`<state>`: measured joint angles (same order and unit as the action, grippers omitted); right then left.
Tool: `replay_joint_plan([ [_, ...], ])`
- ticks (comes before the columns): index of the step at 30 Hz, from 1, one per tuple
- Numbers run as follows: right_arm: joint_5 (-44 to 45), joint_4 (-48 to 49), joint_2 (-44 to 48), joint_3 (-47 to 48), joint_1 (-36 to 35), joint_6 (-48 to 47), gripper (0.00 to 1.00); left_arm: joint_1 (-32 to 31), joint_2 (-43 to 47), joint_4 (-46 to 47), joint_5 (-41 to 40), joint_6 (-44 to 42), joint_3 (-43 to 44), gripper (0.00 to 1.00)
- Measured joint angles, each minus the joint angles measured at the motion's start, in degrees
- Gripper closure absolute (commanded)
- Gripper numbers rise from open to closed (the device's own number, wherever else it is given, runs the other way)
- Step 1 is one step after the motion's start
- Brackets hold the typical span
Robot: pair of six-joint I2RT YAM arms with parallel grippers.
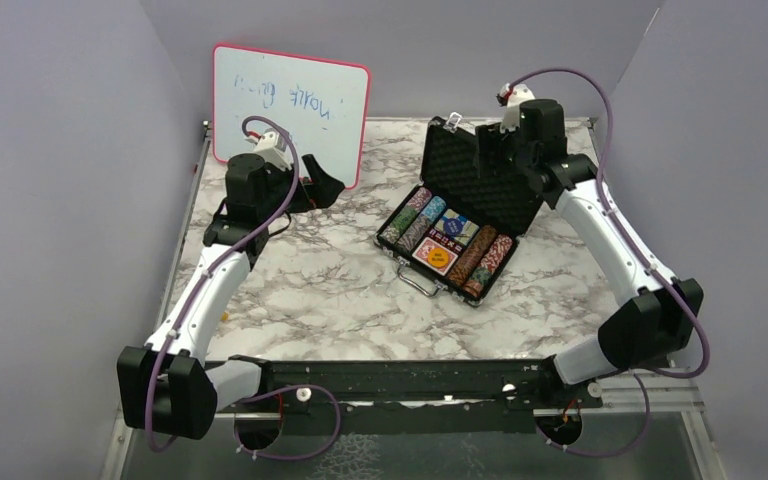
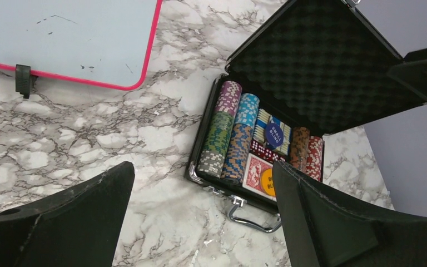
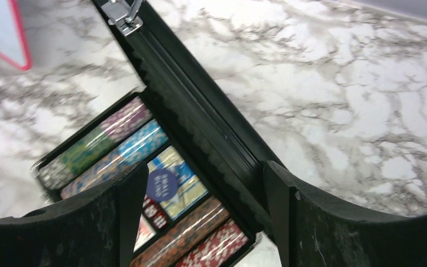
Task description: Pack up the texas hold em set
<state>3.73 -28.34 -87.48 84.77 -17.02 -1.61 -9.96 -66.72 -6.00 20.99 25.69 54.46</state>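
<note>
Small black foam-lined hard case [image 1: 460, 291] lies open at the middle of the marble bench [image 1: 310, 290], striped chip stacks [image 1: 410, 225] inside, long axis ten to four; its lid [image 1: 450, 170] stands at the one o'clock side; right fingers [image 3: 311, 222], nearer, straddle the lid's rim, spread, holding nothing; left fingers [image 2: 322, 222] hover at ten o'clock, wide and empty.

black foam-lined case [image 1: 452, 170] open on table [image 1: 310, 290], lid raised, striped chip stacks [image 2: 222, 139] in rows inside, blue button [image 2: 274, 134] between
</note>
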Motion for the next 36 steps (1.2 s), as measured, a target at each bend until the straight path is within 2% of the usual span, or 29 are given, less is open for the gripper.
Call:
replay_joint_plan([
  [5,-3.89,-3.52,6.58,-4.22,-3.06,3.37,0.33,0.00,-1.55,-0.02,1.25,0.26,0.02,0.05],
  [10,-4.94,-6.19,10.47,-8.00,-8.07,6.58,0.34,0.00,-2.73,-0.15,2.16,0.50,0.02,0.05],
  [16,-10.73,-10.38,12.61,-13.99,-14.47,9.77,0.35,0.00,-4.83,-2.40,2.60,-2.43,1.22,0.05],
  [24,-12.81,-11.80,16.06,-24.96,-18.73,13.84,0.35,0.00,-9.94,-5.62,3.26,-2.29,2.27,0.06],
  [28,-12.13,-11.74,17.53,-27.43,-19.47,17.59,0.39,-0.70,-11.89,-6.58,3.58,-1.07,2.97,0.14],
  [30,-10.71,-11.63,18.49,-27.43,-19.69,20.06,0.48,-2.19,-13.27,-6.73,3.76,-0.70,3.52,0.18],
  [33,-8.87,-11.89,18.75,-27.43,-19.76,22.91,0.59,-6.32,-16.06,-7.08,4.09,-0.24,5.44,0.25],
  [36,-7.58,-12.66,18.25,-28.02,-19.93,25.35,0.63,-12.00,-19.19,-6.97,4.09,-0.17,8.59,0.34],
])
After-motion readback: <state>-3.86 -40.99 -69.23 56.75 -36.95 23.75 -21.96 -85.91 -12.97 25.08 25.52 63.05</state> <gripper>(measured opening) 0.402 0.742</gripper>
